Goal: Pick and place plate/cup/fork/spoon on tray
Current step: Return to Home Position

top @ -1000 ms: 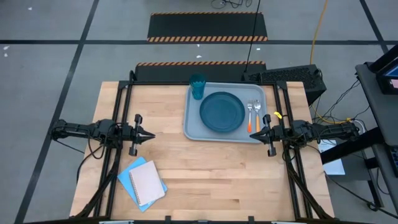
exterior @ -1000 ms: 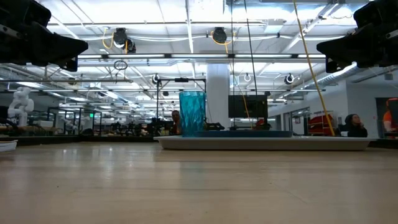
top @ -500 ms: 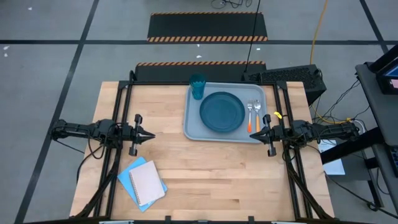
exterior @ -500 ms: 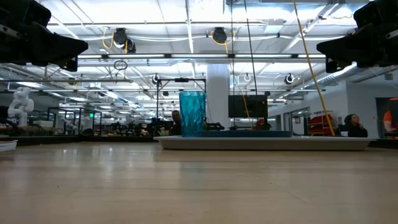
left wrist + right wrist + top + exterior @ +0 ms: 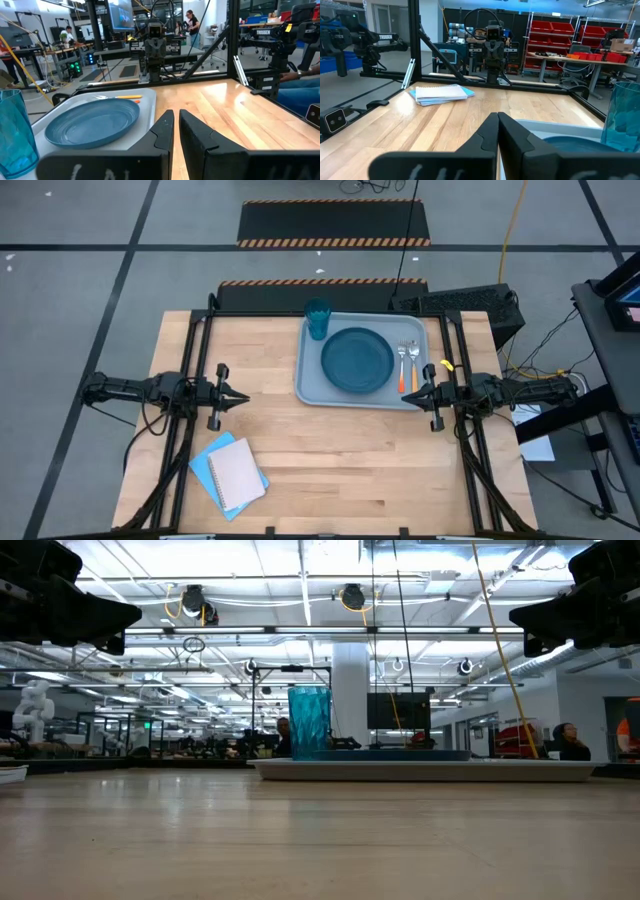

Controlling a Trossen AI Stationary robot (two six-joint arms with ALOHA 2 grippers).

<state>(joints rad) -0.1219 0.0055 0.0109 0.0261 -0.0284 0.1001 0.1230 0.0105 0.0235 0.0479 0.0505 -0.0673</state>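
The grey-blue tray (image 5: 310, 385) lies at the table's far middle. On it rest the teal-blue plate (image 5: 357, 359), the teal cup (image 5: 318, 319) upright at the tray's far left corner, and the fork (image 5: 404, 363) and spoon (image 5: 413, 363) side by side right of the plate. My left gripper (image 5: 246, 397) is shut and empty at the table's left side. My right gripper (image 5: 406, 393) is shut and empty, above the tray's near right corner. The tray, plate and cup also show in the left wrist view (image 5: 90, 122).
A blue and a white notebook (image 5: 231, 472) lie stacked near the table's near left corner. Bare wood lies between the grippers and along the near edge. A black frame runs around the table's far end (image 5: 320, 283).
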